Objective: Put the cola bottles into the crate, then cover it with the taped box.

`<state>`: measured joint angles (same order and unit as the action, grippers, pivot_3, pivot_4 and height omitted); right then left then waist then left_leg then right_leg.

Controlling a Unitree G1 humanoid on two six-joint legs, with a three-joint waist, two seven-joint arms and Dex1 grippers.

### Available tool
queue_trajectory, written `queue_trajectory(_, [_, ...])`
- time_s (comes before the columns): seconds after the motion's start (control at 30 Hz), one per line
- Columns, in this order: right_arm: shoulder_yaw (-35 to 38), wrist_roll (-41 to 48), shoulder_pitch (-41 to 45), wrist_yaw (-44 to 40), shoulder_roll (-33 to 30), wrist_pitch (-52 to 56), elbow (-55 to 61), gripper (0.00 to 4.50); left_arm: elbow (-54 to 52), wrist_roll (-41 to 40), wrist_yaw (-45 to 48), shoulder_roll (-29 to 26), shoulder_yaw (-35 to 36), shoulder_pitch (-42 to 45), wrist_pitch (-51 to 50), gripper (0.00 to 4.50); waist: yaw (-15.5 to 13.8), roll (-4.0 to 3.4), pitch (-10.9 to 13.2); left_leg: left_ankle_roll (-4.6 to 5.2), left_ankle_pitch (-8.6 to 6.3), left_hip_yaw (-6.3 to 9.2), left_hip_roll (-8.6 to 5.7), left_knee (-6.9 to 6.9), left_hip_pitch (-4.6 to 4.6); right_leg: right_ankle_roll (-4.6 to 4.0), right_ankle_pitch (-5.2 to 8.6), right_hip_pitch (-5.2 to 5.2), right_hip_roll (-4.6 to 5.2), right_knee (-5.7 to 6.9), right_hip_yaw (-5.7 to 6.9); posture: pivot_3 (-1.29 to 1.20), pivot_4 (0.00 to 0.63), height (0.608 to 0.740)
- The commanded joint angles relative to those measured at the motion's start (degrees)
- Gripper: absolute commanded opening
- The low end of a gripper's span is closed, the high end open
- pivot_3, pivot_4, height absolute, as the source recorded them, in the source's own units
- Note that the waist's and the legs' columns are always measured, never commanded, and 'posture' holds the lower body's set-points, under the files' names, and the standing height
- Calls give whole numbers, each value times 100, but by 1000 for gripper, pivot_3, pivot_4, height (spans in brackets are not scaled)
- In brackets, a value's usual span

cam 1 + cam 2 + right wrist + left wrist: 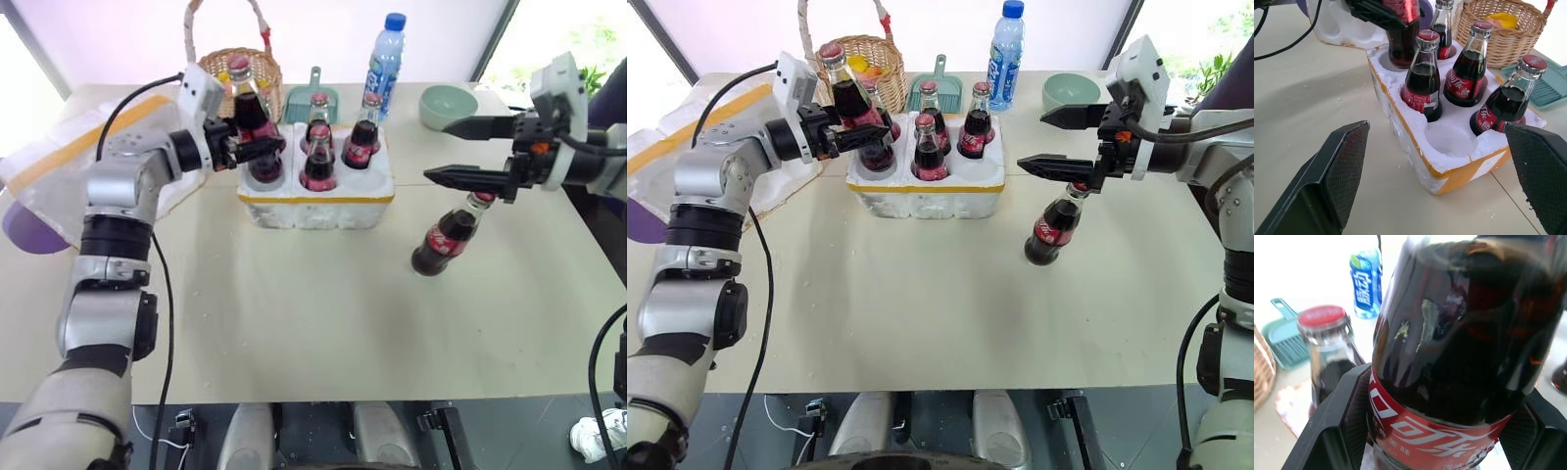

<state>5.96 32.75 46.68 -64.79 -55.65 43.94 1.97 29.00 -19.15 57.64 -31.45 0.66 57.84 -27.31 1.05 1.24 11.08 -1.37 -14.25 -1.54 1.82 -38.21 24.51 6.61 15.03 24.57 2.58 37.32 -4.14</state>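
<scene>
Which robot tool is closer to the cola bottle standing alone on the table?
Right. The right tool hovers open just above that cola bottle; the left tool is across the crate, gripping another bottle.

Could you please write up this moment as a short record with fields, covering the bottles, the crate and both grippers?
bottles seated in crate: four cola bottles
crate: white styrofoam crate with a yellow tape band; one near hole is empty
left gripper: left gripper shut on a fifth cola bottle, held over the crate's left near hole
right gripper: right gripper open, holding nothing
loose bottle: last cola bottle on the table, below the right gripper
taped box: styrofoam shell at the table's left edge, not yet on the crate
</scene>
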Motion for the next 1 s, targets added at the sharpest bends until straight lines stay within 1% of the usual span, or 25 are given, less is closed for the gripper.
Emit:
queue_trajectory(0.03, [132, 12, 175, 32, -4, -115, 37, 4500, -413, -3, 102, -115, 31, 40, 6, 2841, -6, 0, 0, 0, 0, 0, 0, 0, 0, 0, 0, 0, 0, 0, 0, 0, 150, 740])
queue_trajectory(0.13, [122, 2, 183, 39, 12, -137, 20, 4500, -403, 86, 57, -103, -6, -12, 49, 2841, -8, 1, 0, 0, 0, 0, 0, -2, 2, 0, 0, 0, 0, 0, 0, 0, 150, 740])
queue_trajectory(0.27, [113, -4, 182, 27, 13, -164, 11, 4500, -227, 345, -168, 97, -184, -113, 145, 2841, -9, 1, 0, 0, 0, 1, 0, 0, 1, 0, 0, 0, 0, -1, 0, 0, 150, 740])
queue_trajectory(0.4, [97, -26, 193, 35, 25, -184, 4, 4500, 120, 545, -456, 393, -218, -149, 269, 2841, -16, 1, 0, 0, 0, 0, -1, -2, 1, 0, 0, 0, 1, 0, 0, 0, 150, 740])
queue_trajectory(0.57, [134, -15, 132, 54, 9, -169, 86, 4500, 824, 804, -969, 669, -151, -83, 580, 2841, -49, -4, -3, 0, 0, 2, -1, -4, -10, 0, 0, -11, 1, 5, 2, 0, 150, 740])
queue_trajectory(0.63, [182, 5, 77, 63, -23, -153, 145, 4500, 861, 757, -994, 704, -70, -94, 642, 3867, -54, -7, -8, 2, 2, 4, -3, -8, -15, 0, 0, -21, 1, 7, 2, 0, 150, 740])
queue_trajectory(0.7, [247, 39, 20, 71, -64, -124, 207, 4500, 649, 592, -877, 674, 65, -121, 650, 4435, -41, -6, -8, 7, 6, 4, -4, -9, -22, 1, -1, -28, 3, 7, 1, 0, 150, 740])
queue_trajectory(0.9, [490, 143, -118, 41, -253, -56, 324, 4500, -345, -251, -121, 297, 511, -198, -55, 4435, -17, -5, -7, 7, 8, 5, -3, -2, -7, 0, 0, -8, 2, 9, 2, 0, 150, 740])
queue_trajectory(1.0, [1001, 364, -343, -1, -535, 142, 394, 4500, -1148, -1042, 306, -142, 951, -202, -828, 4435, -15, -3, -3, 7, 7, 5, -1, 3, -1, 0, 0, -2, 2, 5, 2, 0, 150, 740])
